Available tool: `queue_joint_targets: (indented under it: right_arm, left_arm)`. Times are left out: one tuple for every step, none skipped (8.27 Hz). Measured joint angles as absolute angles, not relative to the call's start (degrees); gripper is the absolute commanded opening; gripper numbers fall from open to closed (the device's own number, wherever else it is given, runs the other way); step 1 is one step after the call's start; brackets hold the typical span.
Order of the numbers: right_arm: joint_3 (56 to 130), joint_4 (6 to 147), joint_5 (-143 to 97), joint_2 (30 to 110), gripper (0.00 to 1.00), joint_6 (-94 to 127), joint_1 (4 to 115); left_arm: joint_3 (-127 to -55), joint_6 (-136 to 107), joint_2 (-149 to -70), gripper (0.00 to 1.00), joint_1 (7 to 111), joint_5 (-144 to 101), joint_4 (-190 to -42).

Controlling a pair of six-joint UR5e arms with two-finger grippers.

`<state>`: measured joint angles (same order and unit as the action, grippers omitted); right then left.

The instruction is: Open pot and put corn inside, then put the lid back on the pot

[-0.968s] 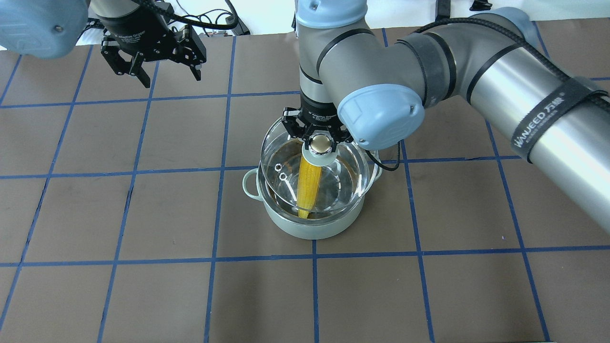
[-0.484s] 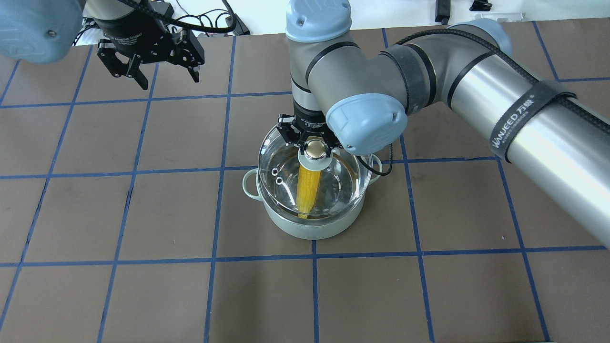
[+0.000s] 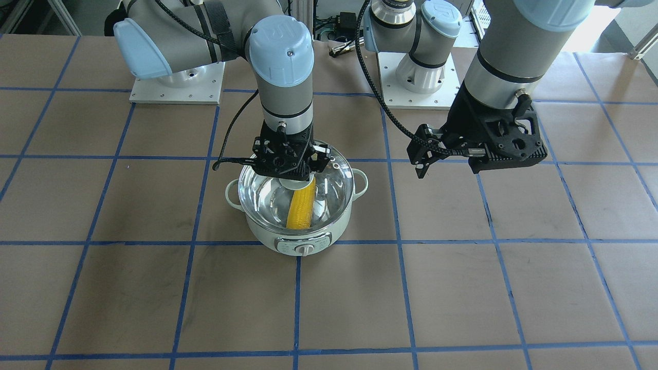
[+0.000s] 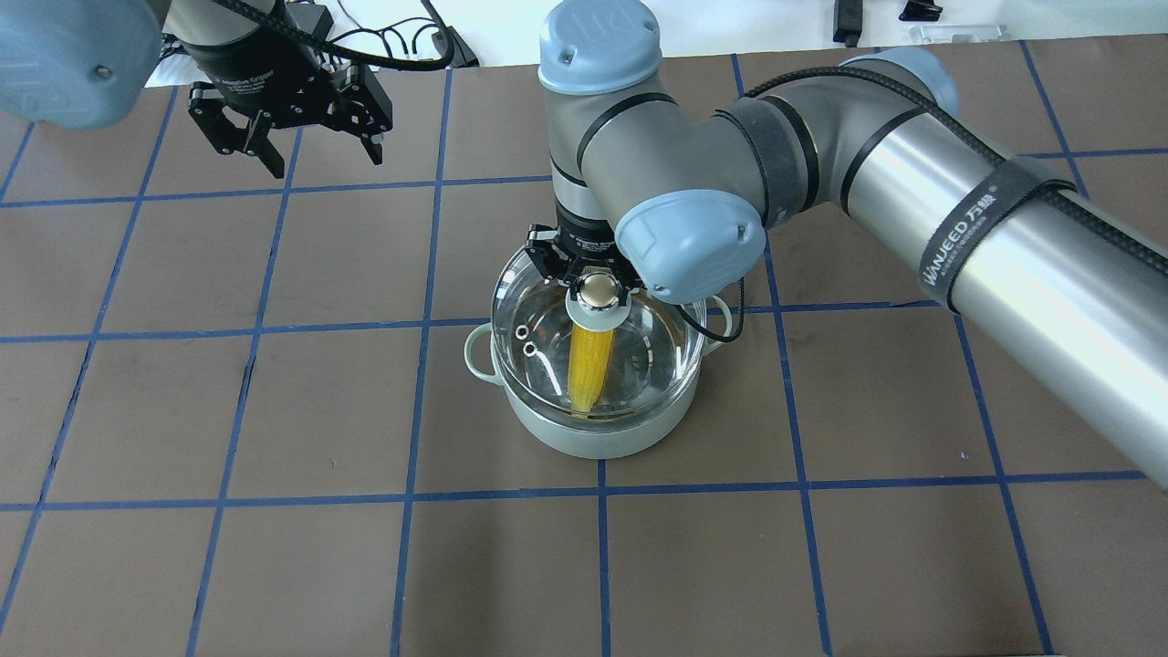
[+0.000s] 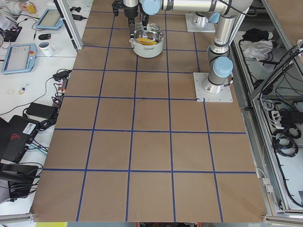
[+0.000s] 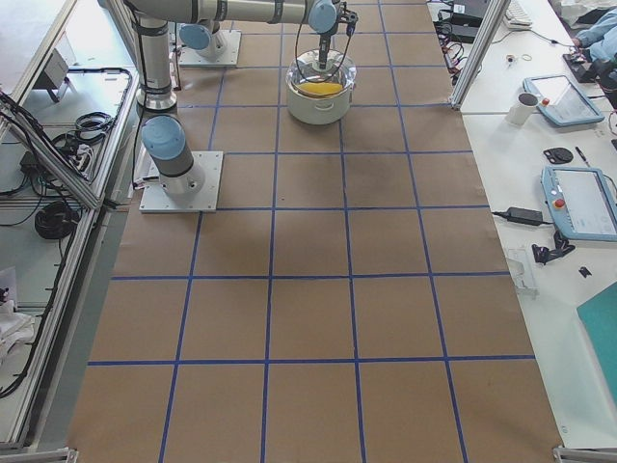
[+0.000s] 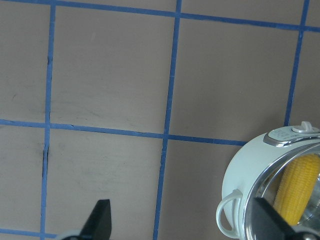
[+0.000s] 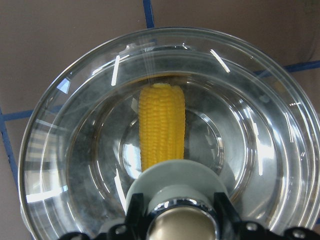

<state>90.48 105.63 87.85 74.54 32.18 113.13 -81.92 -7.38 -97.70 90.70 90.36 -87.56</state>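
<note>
The pale green pot (image 4: 593, 438) stands mid-table, also in the front-facing view (image 3: 267, 231) and the left wrist view (image 7: 245, 165). The yellow corn (image 4: 587, 365) lies inside it, and shows in the front-facing view (image 3: 302, 205) and the right wrist view (image 8: 161, 125). My right gripper (image 4: 598, 274) is shut on the knob (image 4: 598, 290) of the glass lid (image 4: 652, 351) and holds it right over the pot's mouth, slightly off-centre. I cannot tell whether lid and rim touch. My left gripper (image 4: 326, 160) is open and empty, far to the pot's back left.
The table is brown with a blue tape grid. Both arm bases (image 3: 411, 77) stand at the robot's edge. The pot's dial (image 3: 304, 250) faces away from the robot. A black cable (image 4: 730, 324) hangs from the right wrist beside the pot's handle.
My right gripper has carried the lid a little left and lower, closer over the pot's mouth. The left gripper has shifted slightly towards me and stays open.
</note>
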Motion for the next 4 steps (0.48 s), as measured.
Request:
queue_joint_targets:
  right_arm:
    - [90.55,105.81,87.97,74.35,0.26,32.23,113.16]
    - [90.58,105.87,88.45,74.24,0.26,32.22,113.18]
    - [90.60,105.90,88.80,74.12,0.26,32.19,113.20]
    - [90.62,105.90,88.95,74.06,0.26,32.18,113.20]
  left_arm:
    - [-82.12,-7.38,-97.63,1.00,90.70,90.38,-87.54]
    - [-82.25,-7.38,-97.54,1.00,90.70,90.38,-87.54]
    - [-82.31,-7.38,-97.46,1.00,90.70,90.40,-87.54]
    - [-82.38,-7.38,-97.42,1.00,90.70,90.43,-87.54]
